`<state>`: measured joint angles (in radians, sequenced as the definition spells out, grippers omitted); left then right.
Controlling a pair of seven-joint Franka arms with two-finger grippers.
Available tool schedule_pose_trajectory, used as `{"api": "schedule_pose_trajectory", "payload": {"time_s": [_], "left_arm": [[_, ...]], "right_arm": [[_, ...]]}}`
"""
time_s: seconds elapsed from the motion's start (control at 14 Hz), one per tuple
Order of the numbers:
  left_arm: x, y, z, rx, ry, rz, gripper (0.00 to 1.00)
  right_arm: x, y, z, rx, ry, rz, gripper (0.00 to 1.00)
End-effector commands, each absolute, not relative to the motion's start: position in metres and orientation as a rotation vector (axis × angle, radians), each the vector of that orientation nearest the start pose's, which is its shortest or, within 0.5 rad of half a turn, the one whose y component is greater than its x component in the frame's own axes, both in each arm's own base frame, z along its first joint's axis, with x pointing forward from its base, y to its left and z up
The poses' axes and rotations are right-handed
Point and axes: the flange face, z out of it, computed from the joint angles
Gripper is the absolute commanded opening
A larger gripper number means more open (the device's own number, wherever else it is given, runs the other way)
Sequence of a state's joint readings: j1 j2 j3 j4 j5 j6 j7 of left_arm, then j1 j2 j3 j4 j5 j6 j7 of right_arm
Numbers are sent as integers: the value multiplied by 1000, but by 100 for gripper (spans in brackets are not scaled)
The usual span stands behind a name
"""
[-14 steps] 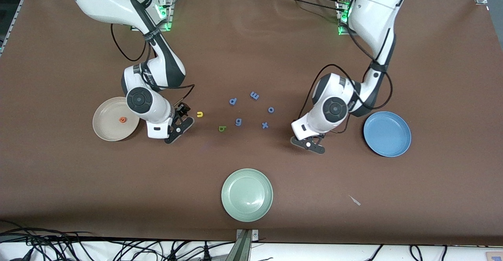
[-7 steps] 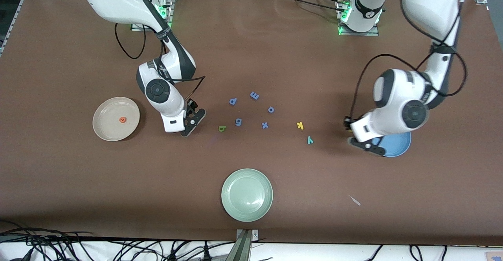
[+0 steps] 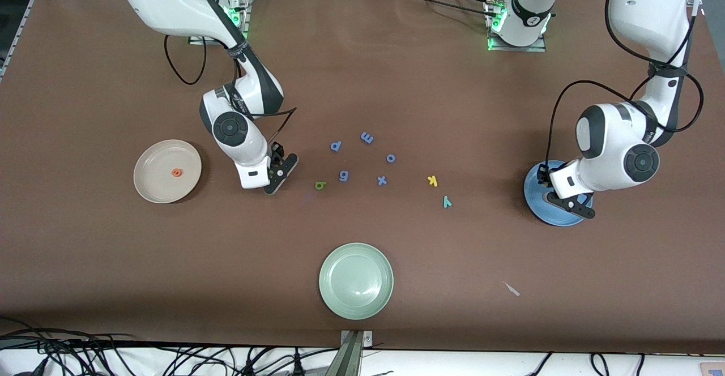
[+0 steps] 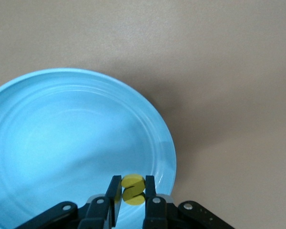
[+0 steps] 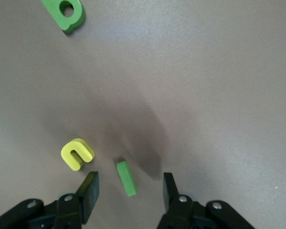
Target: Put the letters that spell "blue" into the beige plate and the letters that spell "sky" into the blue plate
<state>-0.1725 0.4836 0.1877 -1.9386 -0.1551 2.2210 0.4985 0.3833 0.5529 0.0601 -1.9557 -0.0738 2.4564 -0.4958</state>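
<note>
Your left tool [image 4: 131,195] pinches the yellow s [image 4: 133,189] over the blue plate [image 4: 62,143]; your right tool [image 5: 128,188] (jaws spread) straddles the green l [image 5: 126,178], beside the yellow u [image 5: 77,153].

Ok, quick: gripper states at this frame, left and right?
Left gripper: shut on the yellow s, over the blue plate.
Right gripper: open, fingers either side of the green l, beside the yellow u; holding nothing.

White arms, dark joints, black cables, black grippers.
</note>
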Motion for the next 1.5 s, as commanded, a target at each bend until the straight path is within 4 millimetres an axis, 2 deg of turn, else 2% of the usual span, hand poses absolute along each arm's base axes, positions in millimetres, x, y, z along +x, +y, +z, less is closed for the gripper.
{"api": "schedule_pose_trajectory", "payload": {"time_s": [0.0,0.14,0.29,0.43,0.5,0.57,0.64,0.71,0.86,1.0,1.14,1.21,1.43], "left_arm": [[604,-3,227,-3107,676,263,77],[605,-3,229,-3107,677,256,86],[609,-6,236,-3106,682,234,86],[611,-27,240,-3121,695,215,86],[612,-53,242,-3152,712,196,86],[611,-77,240,-3191,691,192,86],[607,-105,236,-3229,642,204,86],[601,-135,232,-3248,588,223,86],[594,-190,229,-3247,478,235,86],[588,-227,223,-3245,362,237,86],[585,-249,211,-3239,305,246,86],[586,-256,206,-3239,268,221,86],[588,-273,186,-3253,184,187,86]], "right_arm": [[546,262,185,-2756,-1544,71,59],[544,261,182,-2756,-1545,78,58],[543,261,180,-2753,-1548,85,54],[543,261,176,-2753,-1548,80,53],[542,261,173,-2749,-1553,76,53],[542,261,170,-2743,-1563,68,47],[542,261,169,-2739,-1569,68,34],[542,261,171,-2739,-1569,63,27],[542,261,170,-2739,-1567,66,24],[542,260,170,-2742,-1563,71,13],[550,256,184,-2752,-1558,53,12],[556,250,200,-2756,-1559,68,10],[582,187,229,-2793,-1517,218,10]]}}
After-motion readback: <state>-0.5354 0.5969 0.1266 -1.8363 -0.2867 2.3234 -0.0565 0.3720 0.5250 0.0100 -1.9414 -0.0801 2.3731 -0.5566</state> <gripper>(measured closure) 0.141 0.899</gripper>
